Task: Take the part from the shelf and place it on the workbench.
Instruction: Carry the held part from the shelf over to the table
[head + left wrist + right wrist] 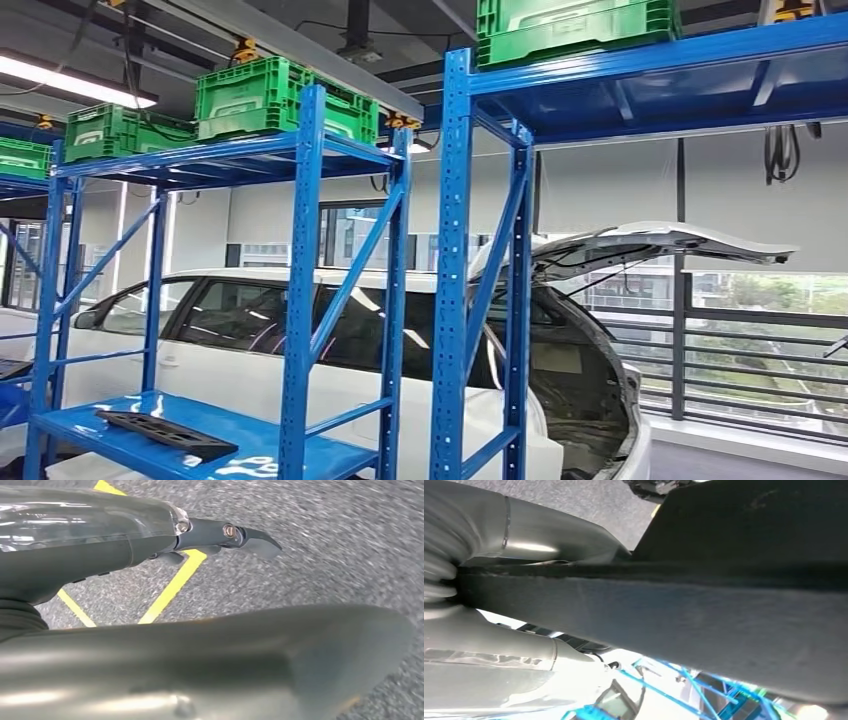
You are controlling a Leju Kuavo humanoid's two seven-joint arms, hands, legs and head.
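White car [230, 330] behind two blue shelves [300, 300]; green crates [285, 95] on top at 12 o'clock. A black part [165, 432] lies on the lower shelf board at 7 o'clock. Right robot hand [499, 645] grasps a long dark part [684, 615]. Left robot hand [150, 540] hangs over grey floor [325, 545], released, its fingers holding nothing.

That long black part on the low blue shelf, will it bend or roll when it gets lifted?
The black part looks like moulded ribbed plastic, so probably stiff and fairly light. It lies flat and long on the blue shelf, so rolling seems unlikely, though gripped at one end it may tilt.
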